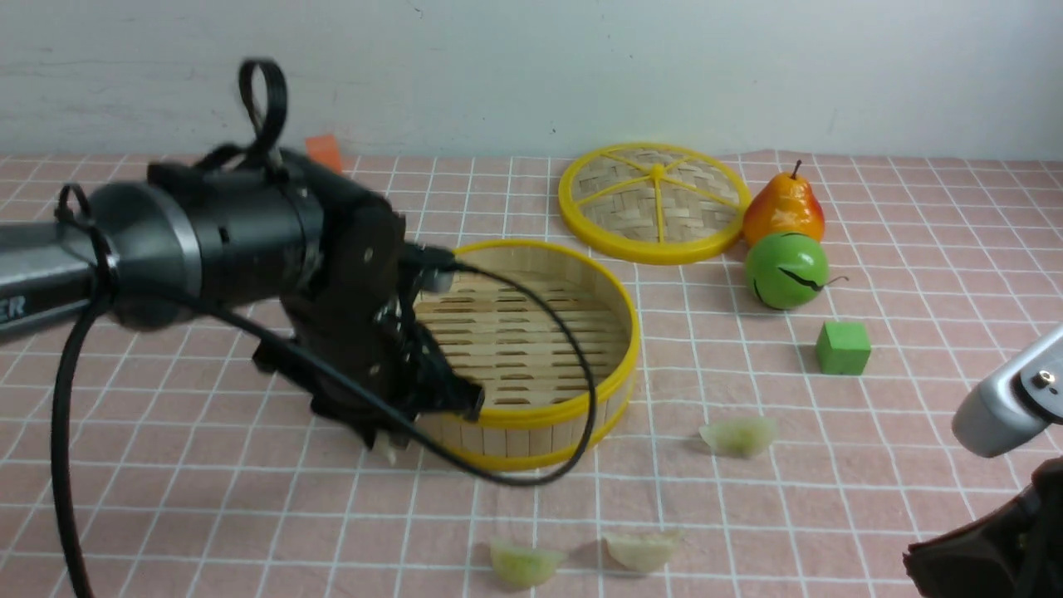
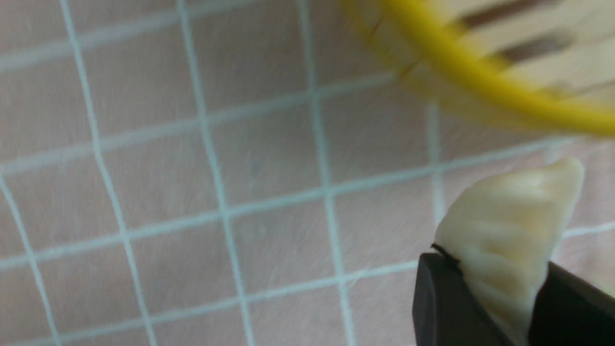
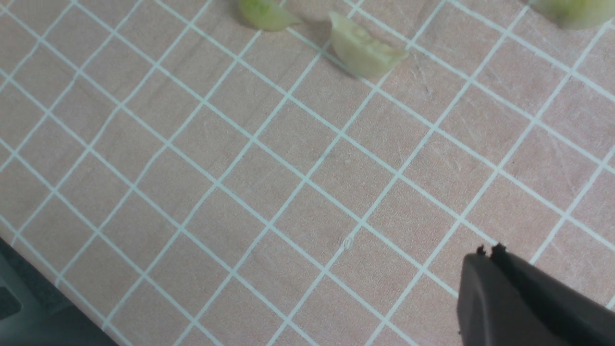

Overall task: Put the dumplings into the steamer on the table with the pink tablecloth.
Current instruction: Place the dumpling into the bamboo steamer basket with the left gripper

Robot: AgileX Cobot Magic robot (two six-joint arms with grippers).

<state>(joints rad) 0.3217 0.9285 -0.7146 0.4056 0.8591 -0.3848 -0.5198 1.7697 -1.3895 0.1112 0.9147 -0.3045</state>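
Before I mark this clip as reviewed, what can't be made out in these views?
- Steamer floor: left part hidden by the left arm in front view; blurred in left wrist view.
- Left gripper: fingertips hidden behind its own body in the front view; cropped in its wrist view around the held dumpling.
- Right gripper: cut off by the picture edge in both its views.
- A loose dumpling: cropped by the right wrist view's edge.
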